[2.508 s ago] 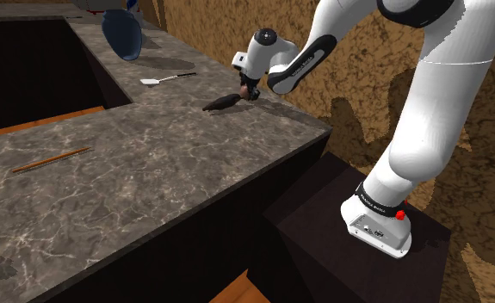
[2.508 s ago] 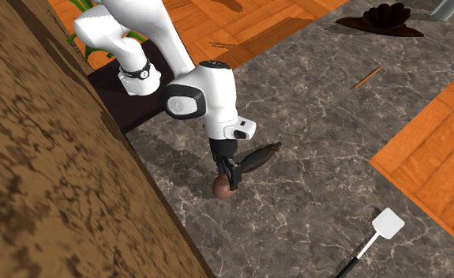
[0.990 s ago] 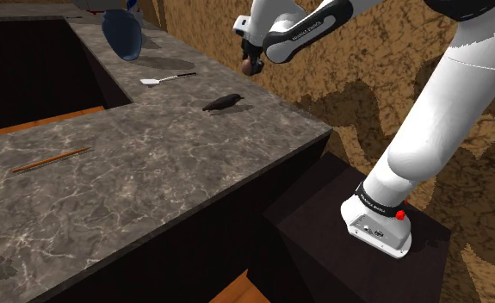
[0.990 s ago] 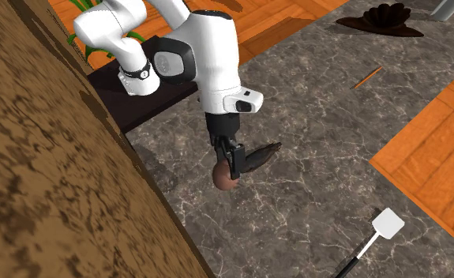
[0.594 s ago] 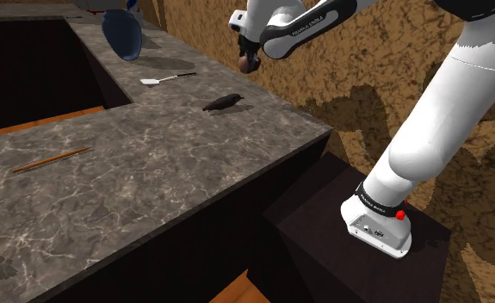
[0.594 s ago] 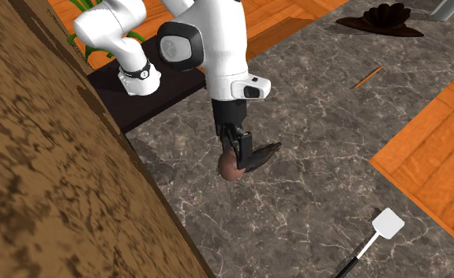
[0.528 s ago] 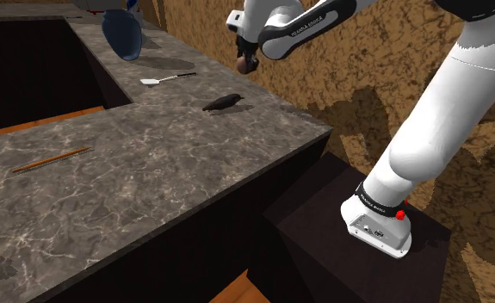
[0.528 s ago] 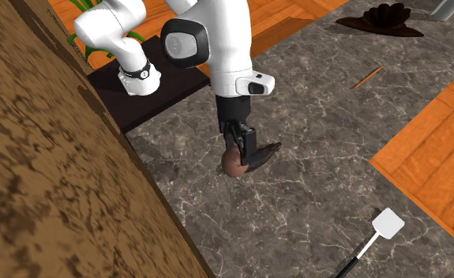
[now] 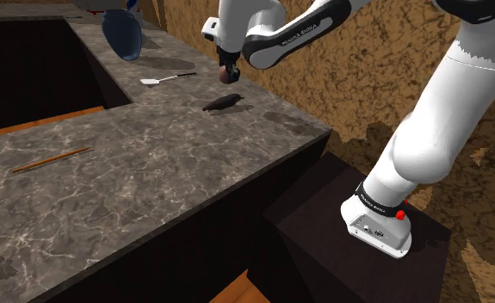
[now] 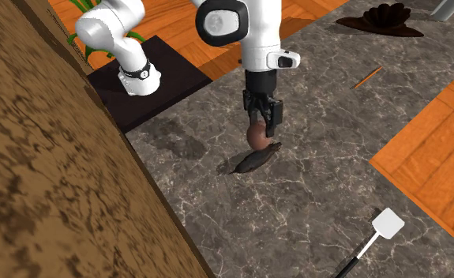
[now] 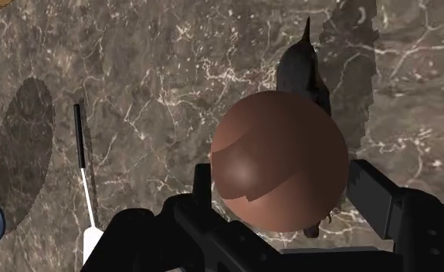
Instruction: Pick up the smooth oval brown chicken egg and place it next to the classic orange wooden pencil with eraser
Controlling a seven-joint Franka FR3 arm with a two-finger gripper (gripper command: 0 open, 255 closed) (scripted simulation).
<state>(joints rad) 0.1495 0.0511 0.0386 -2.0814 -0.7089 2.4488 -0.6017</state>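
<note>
Two black fingers [image 11: 382, 202] of the gripper [image 10: 258, 130] pinched the brown egg [image 10: 257, 139] in the air, just above a dark bird-like figure [image 10: 253, 162] (half hidden behind the egg from the wrist). What the blue bowl [image 9: 121, 34] held I couldn't tell. The orange pencil [image 9: 51, 160] lay well apart, across open marble countertop [image 9: 151, 181].

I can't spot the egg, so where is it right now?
The brown egg is clasped in the pincer, raised off the marble counter, just above the dark bird-shaped figure near the middle of the second exterior view.
</note>
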